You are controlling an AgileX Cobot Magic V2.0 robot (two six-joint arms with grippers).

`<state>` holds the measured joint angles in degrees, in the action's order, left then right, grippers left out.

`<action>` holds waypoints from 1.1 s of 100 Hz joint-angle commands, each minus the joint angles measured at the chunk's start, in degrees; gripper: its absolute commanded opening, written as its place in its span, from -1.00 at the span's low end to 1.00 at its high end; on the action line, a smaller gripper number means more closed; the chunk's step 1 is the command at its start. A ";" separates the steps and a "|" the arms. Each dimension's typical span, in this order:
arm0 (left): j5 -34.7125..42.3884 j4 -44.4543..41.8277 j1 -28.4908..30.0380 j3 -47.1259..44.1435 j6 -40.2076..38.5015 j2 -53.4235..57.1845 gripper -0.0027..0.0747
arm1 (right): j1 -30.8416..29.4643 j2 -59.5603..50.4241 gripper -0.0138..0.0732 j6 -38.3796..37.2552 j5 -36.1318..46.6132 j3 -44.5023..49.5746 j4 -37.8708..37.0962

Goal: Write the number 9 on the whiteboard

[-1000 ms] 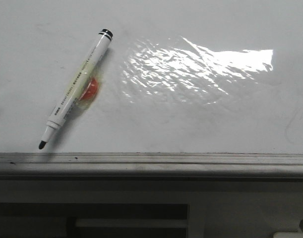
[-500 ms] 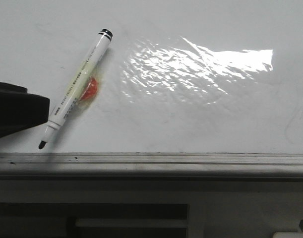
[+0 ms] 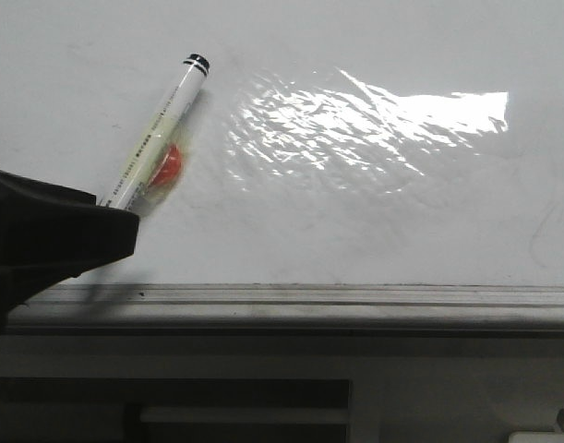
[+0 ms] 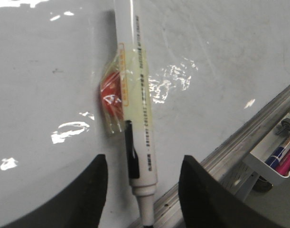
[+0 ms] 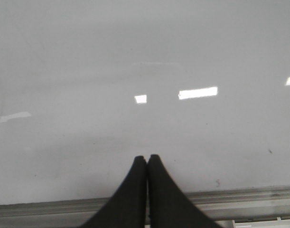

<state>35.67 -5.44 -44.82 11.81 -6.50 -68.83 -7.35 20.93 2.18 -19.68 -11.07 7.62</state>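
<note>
The whiteboard (image 3: 374, 231) is glossy white with a grey rail (image 3: 355, 297) along its lower edge. No number 9 shows on it. A white marker (image 3: 162, 120) with a black end lies slanted on the board, with a red-orange piece (image 3: 169, 164) taped to its side. My left gripper (image 3: 115, 235) comes in from the lower left and hides the marker's tip. In the left wrist view the gripper (image 4: 144, 159) is open, and the marker (image 4: 137, 118) lies between its fingers, untouched. My right gripper (image 5: 147, 159) is shut and empty, over bare board (image 5: 135, 57) near the rail (image 5: 40, 206).
A bright wrinkled glare patch (image 3: 365, 120) lies mid-board. A small tray with blue and pink pens (image 4: 282, 154) hangs beyond the rail (image 4: 239, 137). A dark shelf structure (image 3: 245, 406) sits under the rail.
My left gripper has moved in from the left edge and now straddles the marker's tip end. The marker has not moved.
</note>
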 commanded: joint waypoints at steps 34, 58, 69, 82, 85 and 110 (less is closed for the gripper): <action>7.04 3.67 -0.50 1.68 -0.51 -2.86 -0.98 | 12.04 0.84 -0.82 0.38 2.36 -2.49 -0.61; 8.43 -2.22 -0.50 1.68 -0.51 -2.50 -0.98 | 29.26 1.16 -0.82 7.45 -4.06 -7.35 -0.86; 11.80 -11.55 -0.50 1.68 -0.51 -1.18 -0.98 | 35.88 3.18 -0.82 7.46 -4.30 -10.00 -0.73; 16.16 -16.50 -0.50 1.68 -0.51 0.15 -0.98 | 42.75 8.22 -0.81 7.46 -4.90 -15.07 -0.18; 16.28 -17.01 -0.50 1.68 -0.51 0.46 -0.98 | 44.29 9.48 -0.77 7.46 -4.90 -16.36 -0.18; 17.27 -26.66 -0.50 1.68 -0.51 0.57 -0.98 | 53.50 22.06 0.27 7.56 -4.56 -27.76 -0.18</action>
<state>47.42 -29.03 -45.04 12.06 -6.50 -69.40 44.80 39.15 8.85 -28.30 -33.96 7.45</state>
